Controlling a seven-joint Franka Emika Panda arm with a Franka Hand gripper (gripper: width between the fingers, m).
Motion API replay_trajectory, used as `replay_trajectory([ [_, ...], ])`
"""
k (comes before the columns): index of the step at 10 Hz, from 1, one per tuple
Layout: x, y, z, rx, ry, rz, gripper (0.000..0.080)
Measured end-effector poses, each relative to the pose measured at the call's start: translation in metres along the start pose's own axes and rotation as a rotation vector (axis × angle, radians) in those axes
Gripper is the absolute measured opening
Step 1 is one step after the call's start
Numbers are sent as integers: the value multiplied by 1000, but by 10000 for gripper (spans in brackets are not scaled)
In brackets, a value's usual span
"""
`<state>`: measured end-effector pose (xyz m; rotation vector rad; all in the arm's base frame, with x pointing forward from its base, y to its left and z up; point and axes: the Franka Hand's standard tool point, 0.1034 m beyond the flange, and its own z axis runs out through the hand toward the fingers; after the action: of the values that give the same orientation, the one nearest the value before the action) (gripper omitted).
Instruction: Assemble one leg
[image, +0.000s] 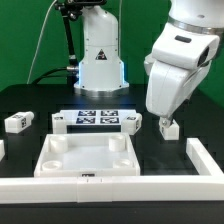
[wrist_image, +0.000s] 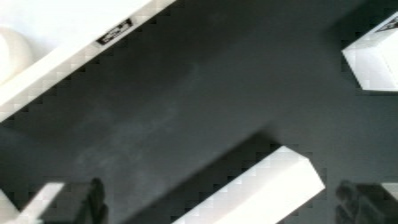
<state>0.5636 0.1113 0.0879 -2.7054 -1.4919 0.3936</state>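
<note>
A small white leg (image: 170, 128) with a tag stands on the black table at the exterior view's right. My gripper (image: 166, 121) is raised above the table in front of it. In the wrist view the right rail's end lies as a slanted white block between my two dark fingers (wrist_image: 80, 203). My gripper (wrist_image: 222, 205) is open, and both fingers stand clear of the rail's sides. A second leg (image: 18, 121) lies at the exterior view's far left. The large white panel (image: 52, 160) with corner sockets lies in front of the marker board (image: 97, 118).
A white rail (image: 205, 160) borders the table at the exterior view's front and right. It also shows in the wrist view (wrist_image: 71, 65). Another white edge (wrist_image: 377, 55) shows at the wrist view's border. The robot base (image: 98, 60) stands behind.
</note>
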Motion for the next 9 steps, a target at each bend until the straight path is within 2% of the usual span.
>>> replay_trajectory([
  [6, -1, 0, 2, 0, 2, -2, 650],
  [7, -2, 2, 11, -39, 50, -82, 650],
  [8, -17, -2, 24, -53, 71, -129, 650],
  [9, -32, -3, 30, -54, 76, -158, 650],
])
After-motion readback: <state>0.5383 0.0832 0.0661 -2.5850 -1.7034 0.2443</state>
